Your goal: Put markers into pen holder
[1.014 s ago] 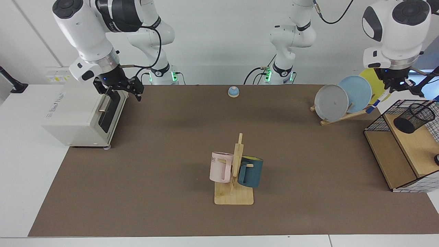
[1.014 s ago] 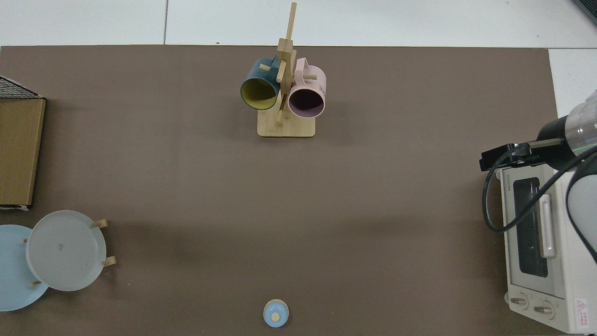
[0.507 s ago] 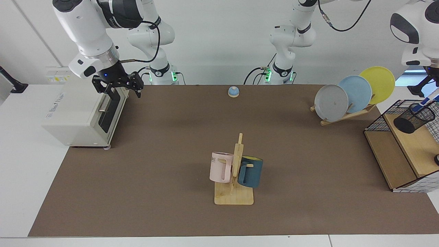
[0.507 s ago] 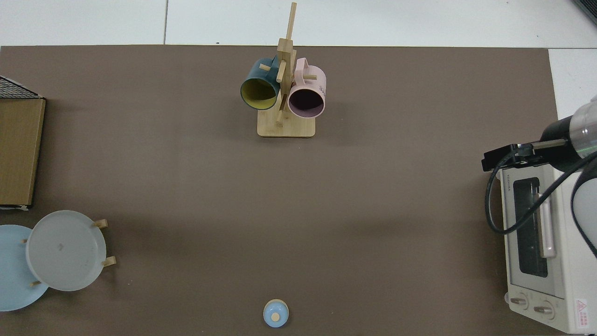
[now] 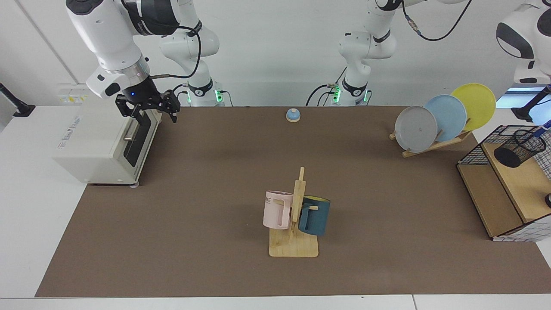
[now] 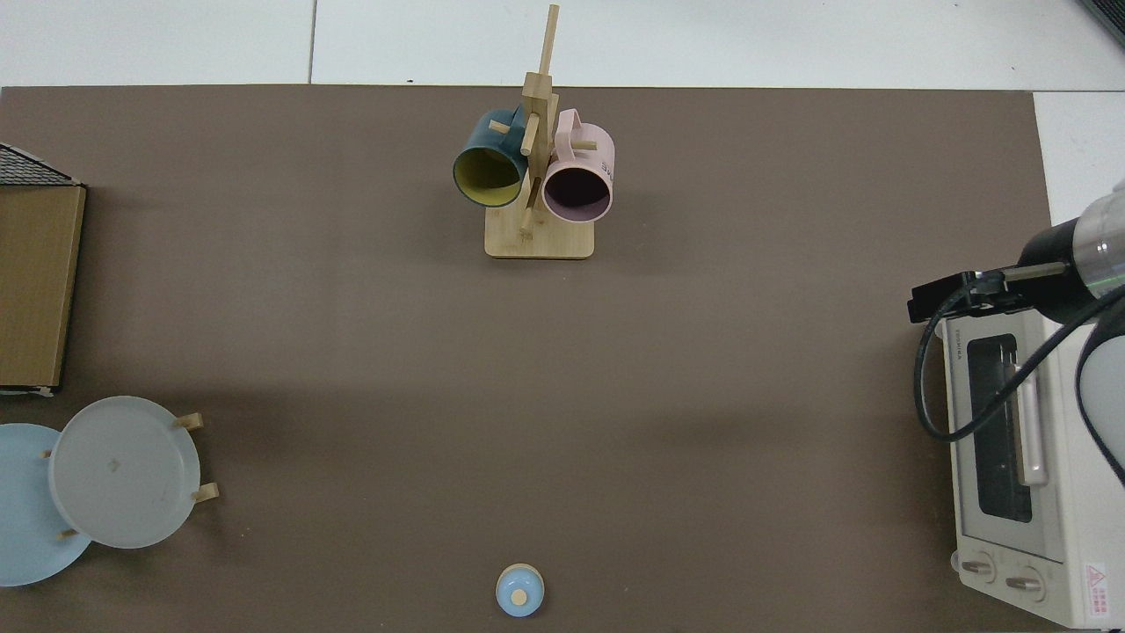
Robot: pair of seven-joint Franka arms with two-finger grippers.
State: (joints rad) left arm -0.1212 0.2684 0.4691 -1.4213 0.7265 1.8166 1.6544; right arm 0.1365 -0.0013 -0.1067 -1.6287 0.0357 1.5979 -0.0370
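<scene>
While the marker [image 5: 543,127] is at the pen holder [image 5: 518,148], only its blue end shows above the rim, at the holder's far side. The holder lies tilted on the wooden shelf [image 5: 523,183] of the wire basket. Your left claw is out of frame above the holder, so you cannot tell its state. Far across the desk [image 5: 215,193] from the holder, the right claw [image 5: 150,115] waits, spread wide, gripping nothing.

You're looking at a plain white wall [image 5: 267,51] behind a white table [image 5: 26,206], which a brown mat [image 5: 215,181] covers under even, soft light.
</scene>
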